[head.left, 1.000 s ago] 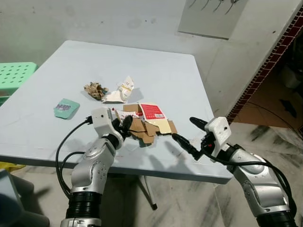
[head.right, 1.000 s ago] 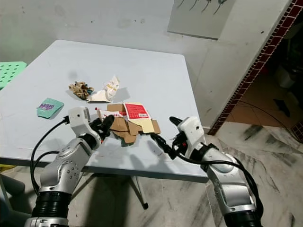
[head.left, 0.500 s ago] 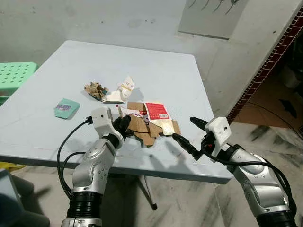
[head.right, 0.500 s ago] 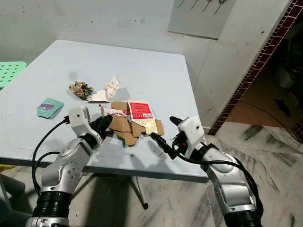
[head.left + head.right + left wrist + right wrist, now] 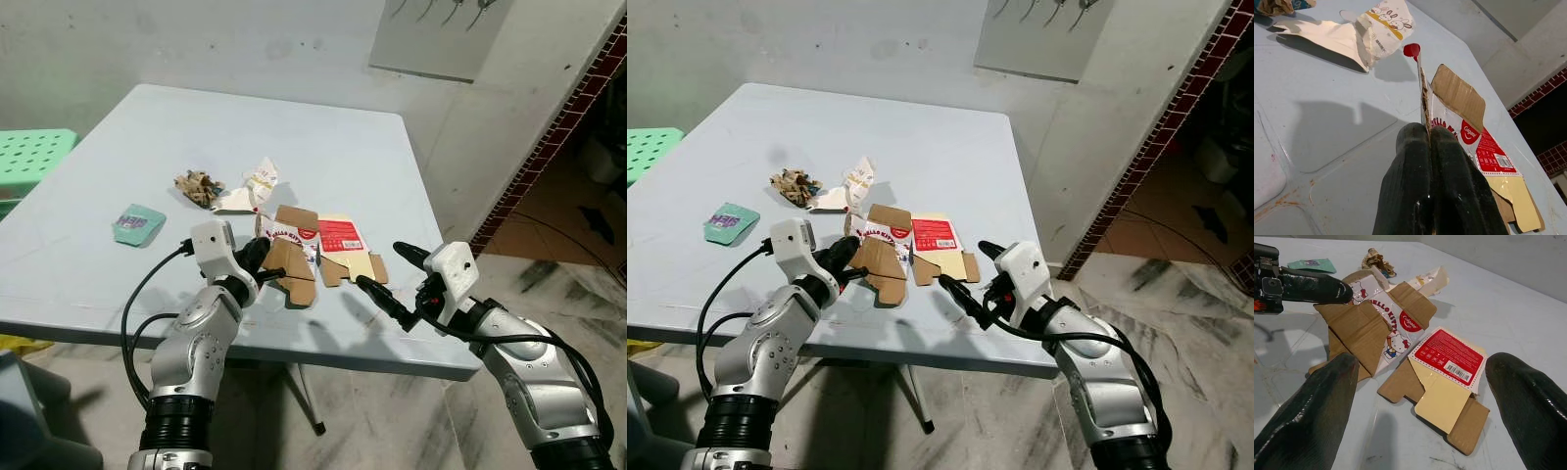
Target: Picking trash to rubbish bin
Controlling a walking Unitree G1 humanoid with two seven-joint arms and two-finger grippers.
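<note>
Left claw (image 5: 263,257) pinches flattened toothpaste carton (image 5: 318,250) on table (image 5: 323,147); right claw (image 5: 384,274) gapes wide, empty

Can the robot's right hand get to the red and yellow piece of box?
Probably yes. The right gripper hangs open just in front of the red and yellow flap, with bare table between them and nothing blocking.

On the worktop (image 5: 323,137) I have a flattened carton (image 5: 318,253) near the front edge. My left gripper (image 5: 263,257) is at its left end, my right gripper (image 5: 390,276) just right of it. Behind the carton lies a wrapper (image 5: 253,186), with a crumpled scrap (image 5: 197,186) to its left. A packet (image 5: 136,224) sits further left, well apart. A stool (image 5: 29,157) stands left of the worktop.
</note>
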